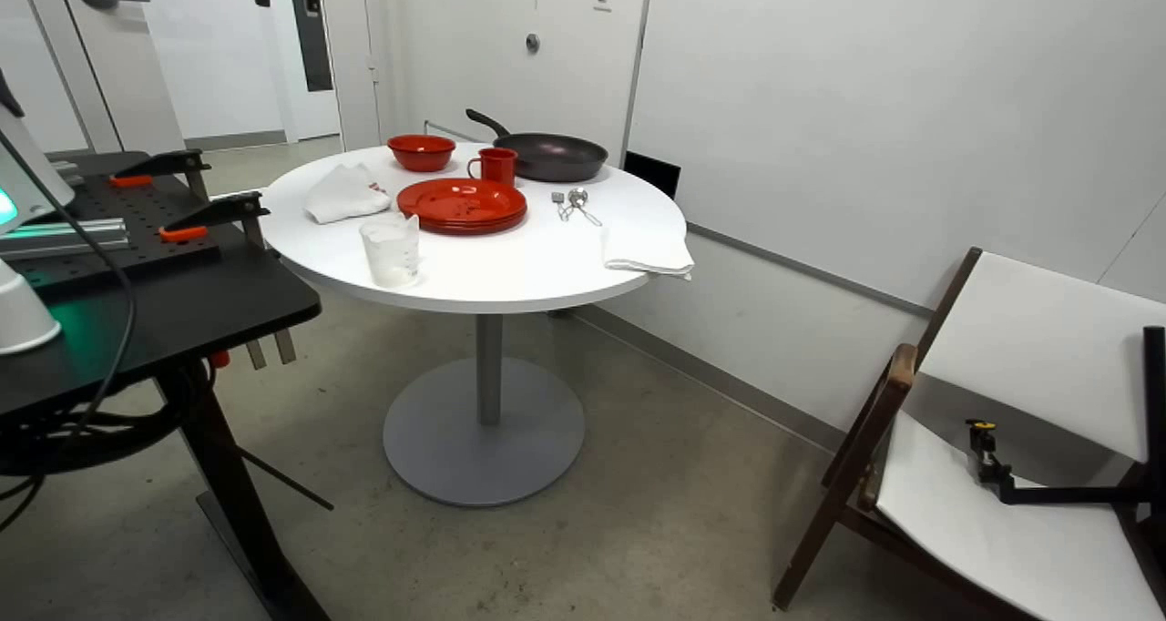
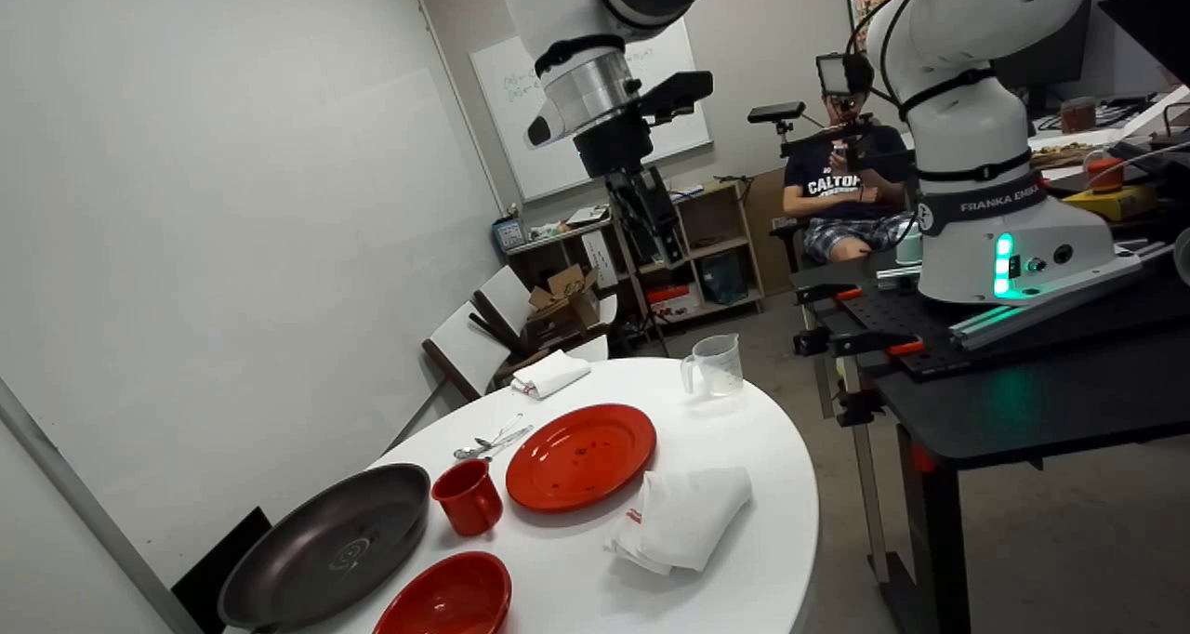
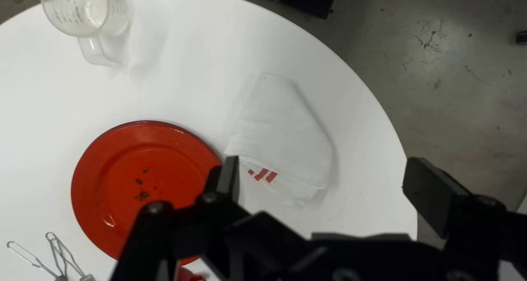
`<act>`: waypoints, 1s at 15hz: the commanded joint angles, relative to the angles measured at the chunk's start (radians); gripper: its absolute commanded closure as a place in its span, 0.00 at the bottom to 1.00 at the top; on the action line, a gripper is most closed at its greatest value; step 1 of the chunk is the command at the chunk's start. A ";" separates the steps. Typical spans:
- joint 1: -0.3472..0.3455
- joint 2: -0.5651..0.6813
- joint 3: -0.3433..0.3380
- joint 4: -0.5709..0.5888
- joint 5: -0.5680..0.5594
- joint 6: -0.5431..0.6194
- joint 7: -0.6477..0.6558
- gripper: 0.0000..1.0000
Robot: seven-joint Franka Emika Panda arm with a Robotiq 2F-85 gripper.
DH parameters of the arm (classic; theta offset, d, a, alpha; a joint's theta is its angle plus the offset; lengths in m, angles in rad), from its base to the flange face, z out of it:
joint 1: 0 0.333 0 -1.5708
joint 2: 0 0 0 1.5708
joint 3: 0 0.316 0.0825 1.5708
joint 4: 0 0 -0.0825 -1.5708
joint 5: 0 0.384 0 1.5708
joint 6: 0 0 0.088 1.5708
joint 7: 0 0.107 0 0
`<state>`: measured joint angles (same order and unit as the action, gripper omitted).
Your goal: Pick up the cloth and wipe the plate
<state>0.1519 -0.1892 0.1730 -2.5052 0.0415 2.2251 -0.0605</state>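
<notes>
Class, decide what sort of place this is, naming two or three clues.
Probably a robotics lab or workroom: a robot arm stands on a black table with clamps at its edge, and a whiteboard bears handwriting.

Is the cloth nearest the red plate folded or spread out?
Folded: in an exterior view, the cloth lies compact, with stacked layers at its edge near the red marks.

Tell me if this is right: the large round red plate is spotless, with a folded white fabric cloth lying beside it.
Not spotless: the wrist view shows dark specks on the large round red plate. The folded white fabric cloth does lie beside it.
</notes>
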 commanded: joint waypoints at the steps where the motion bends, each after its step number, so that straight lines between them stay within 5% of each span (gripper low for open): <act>1: 0.004 0.168 0.022 0.077 -0.081 0.077 0.086 0.00; 7: 0.018 0.426 -0.014 0.228 -0.234 0.091 0.287 0.00; 15: 0.088 0.691 -0.058 0.437 -0.181 0.046 0.423 0.00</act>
<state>0.1836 0.3989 0.1235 -2.1504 -0.1643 2.2965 0.2886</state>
